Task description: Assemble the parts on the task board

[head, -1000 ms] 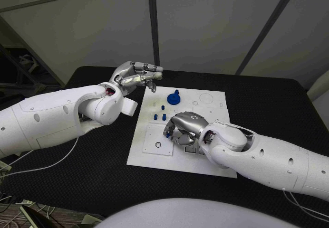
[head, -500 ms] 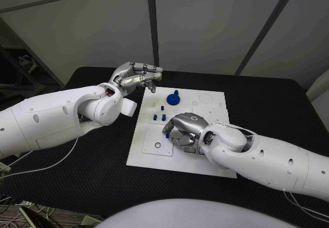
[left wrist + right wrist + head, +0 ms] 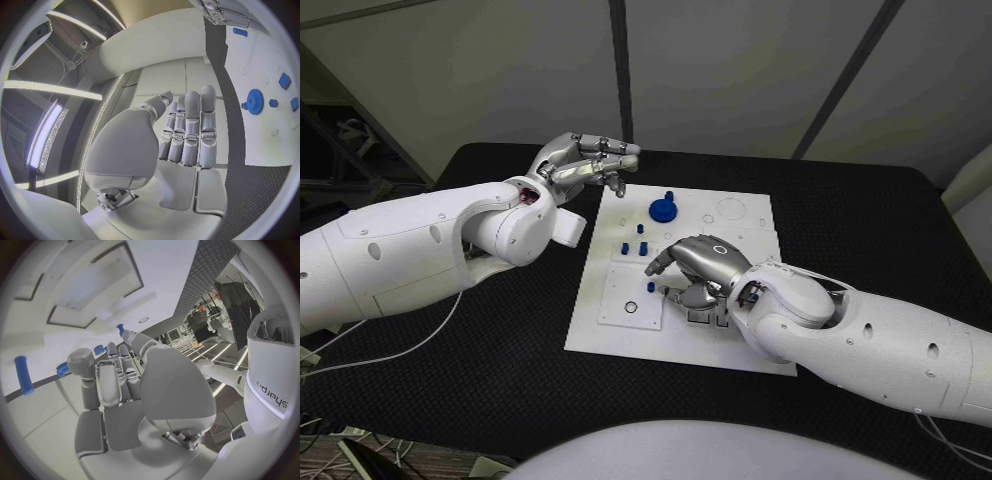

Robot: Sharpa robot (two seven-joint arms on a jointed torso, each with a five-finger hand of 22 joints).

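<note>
R robot hand (image 3: 692,268) low over board (image 3: 733,345) centre, fingers curled, grasp hidden, can't tell if holding | L robot hand (image 3: 586,160) parked off board's far-left corner, fingers together, empty, prob. clear of R's work | blue gear (image 3: 665,209) + pegs (image 3: 636,246) on board's far half, untouched

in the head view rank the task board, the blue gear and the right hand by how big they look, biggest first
1. Task board, by far the largest.
2. Right hand, though it hangs above the board, nearer the camera, which enlarges it.
3. Blue gear, clearly the smallest.
</note>
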